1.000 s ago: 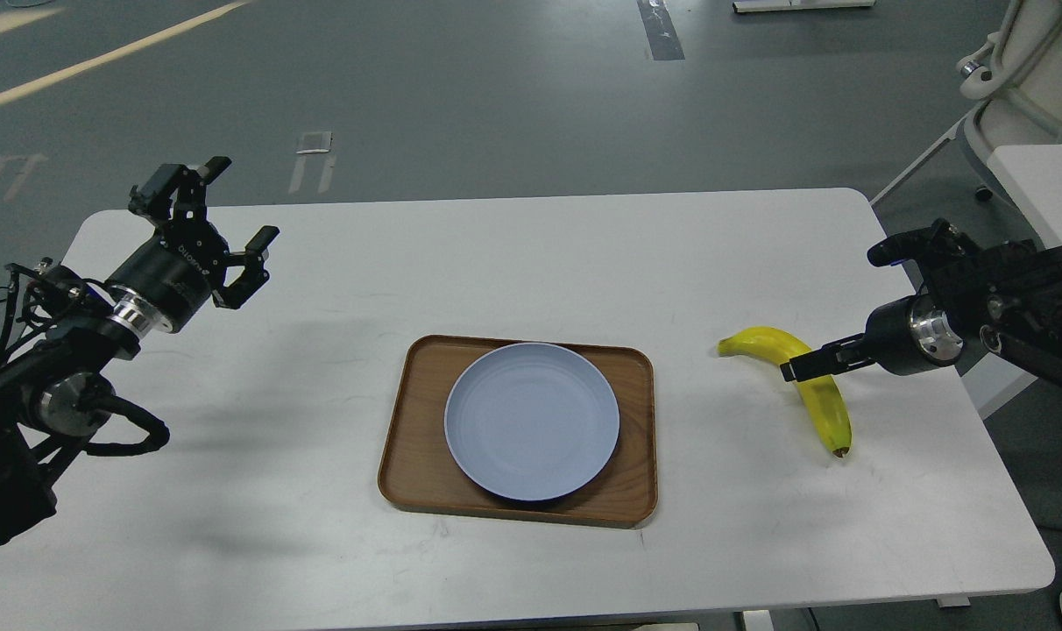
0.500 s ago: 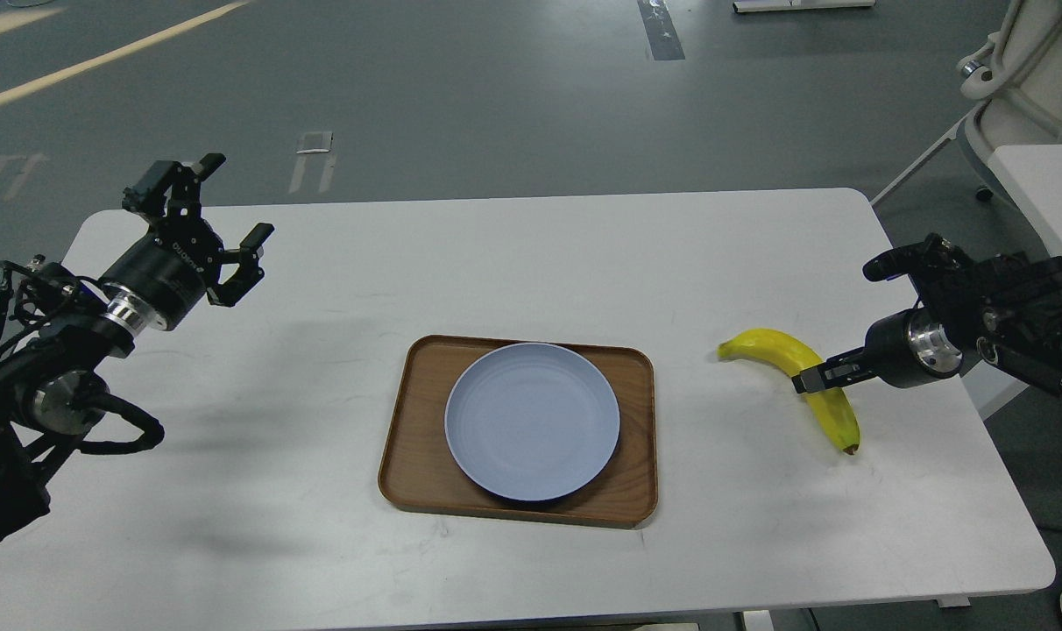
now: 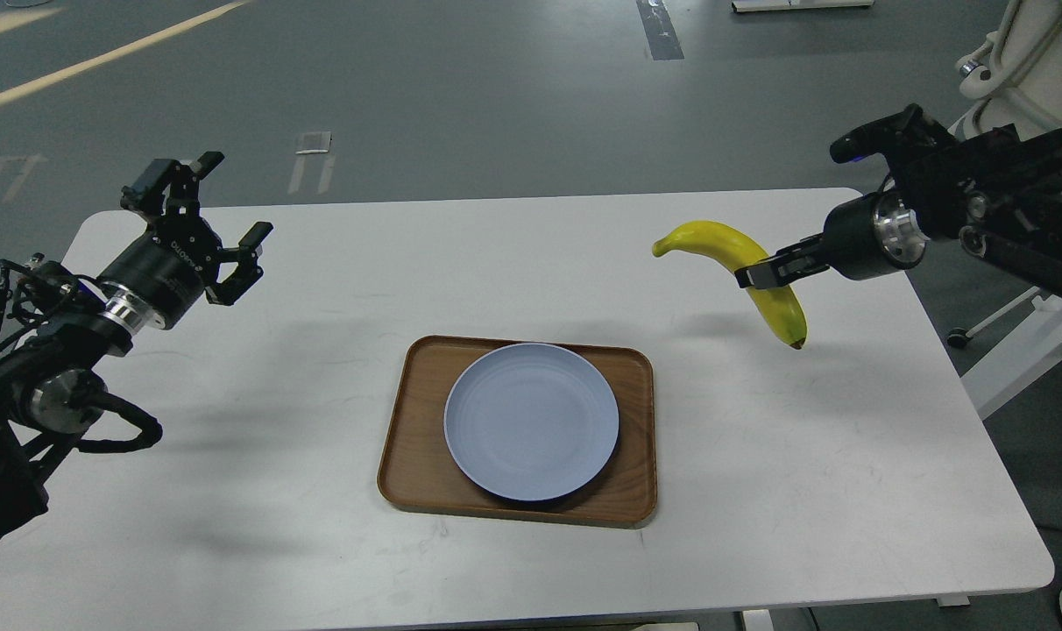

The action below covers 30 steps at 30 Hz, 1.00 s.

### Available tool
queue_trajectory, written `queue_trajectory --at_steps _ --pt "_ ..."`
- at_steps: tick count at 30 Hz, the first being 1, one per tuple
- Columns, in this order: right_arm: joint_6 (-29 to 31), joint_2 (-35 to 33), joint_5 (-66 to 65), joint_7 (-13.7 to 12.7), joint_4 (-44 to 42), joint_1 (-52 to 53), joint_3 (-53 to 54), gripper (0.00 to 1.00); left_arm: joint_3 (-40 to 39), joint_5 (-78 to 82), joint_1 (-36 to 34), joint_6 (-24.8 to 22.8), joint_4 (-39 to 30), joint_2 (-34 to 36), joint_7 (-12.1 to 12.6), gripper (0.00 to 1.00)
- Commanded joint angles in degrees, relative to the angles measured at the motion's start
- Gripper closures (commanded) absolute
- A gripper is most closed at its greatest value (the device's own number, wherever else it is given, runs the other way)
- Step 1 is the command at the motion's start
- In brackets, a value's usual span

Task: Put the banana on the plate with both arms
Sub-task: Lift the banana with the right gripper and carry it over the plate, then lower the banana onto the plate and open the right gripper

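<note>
The yellow banana [image 3: 715, 244] hangs in the air above the table's right side, its dark tip pointing down. My right gripper [image 3: 756, 273] is shut on the banana at its middle and holds it well above the table. The pale blue-grey plate [image 3: 531, 421] lies empty on a brown wooden tray [image 3: 417, 456] at the table's middle front, down and to the left of the banana. My left gripper [image 3: 220, 219] is open and empty, raised over the table's far left part.
The white table [image 3: 803, 491] ends close to the right arm on the right side. A white chair base [image 3: 1022, 53] and another white table stand beyond it at the right. Grey floor lies behind.
My right gripper has lifted the banana off the table, up and to the left, toward the far side. The left arm has hardly moved.
</note>
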Motion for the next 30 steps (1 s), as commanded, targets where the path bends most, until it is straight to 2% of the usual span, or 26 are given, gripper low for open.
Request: queue_trajectory --at_steps 1,11,20,23,25,26,27,28,29,30 --pt "0.01 6.76 0.55 0.01 -0.24 0.5 -1.88 1.0 -0.01 -0.01 -0.27 0.0 0.0 -0.29 0.0 0.0" --pt "0.01 21.45 6.25 0.01 -4.99 0.07 -9.71 1.0 -0.1 -0.1 -0.44 0.0 0.0 -0.12 0.0 0.0" --pt "0.01 25.16 8.63 0.01 -5.87 -0.64 -10.94 0.98 -0.01 -0.01 -0.53 0.0 -0.88 -0.03 0.0 0.0" --pt "0.01 25.42 8.72 0.01 -6.14 -1.16 -10.94 0.81 -0.1 -0.1 -0.53 0.0 -0.88 -0.12 0.0 0.0" --pt "0.01 25.42 9.07 0.01 -6.22 -1.6 -10.94 0.6 -0.1 -0.01 -0.53 0.0 -0.88 -0.12 0.0 0.0" --pt "0.01 25.42 9.25 0.01 -6.31 -1.69 -10.94 0.54 -0.1 -0.1 -0.62 0.0 -0.88 -0.12 0.0 0.0" --pt "0.01 25.33 9.6 0.01 -6.31 -1.69 -10.94 0.33 -0.1 -0.1 -0.62 0.0 -0.88 -0.03 0.0 0.0" --pt "0.01 25.25 9.95 0.01 -6.49 -1.69 -10.94 0.04 -0.1 -0.01 -0.62 0.0 -0.88 0.06 0.0 0.0" --pt "0.01 25.16 10.21 0.01 -6.49 -1.69 -10.94 0.0 -0.1 -0.1 -0.62 0.0 -0.88 0.06 0.0 0.0" --pt "0.01 25.07 10.48 0.01 -6.57 -1.69 -10.77 0.0 -0.1 -0.01 -0.62 0.0 -0.88 0.06 0.0 0.0"
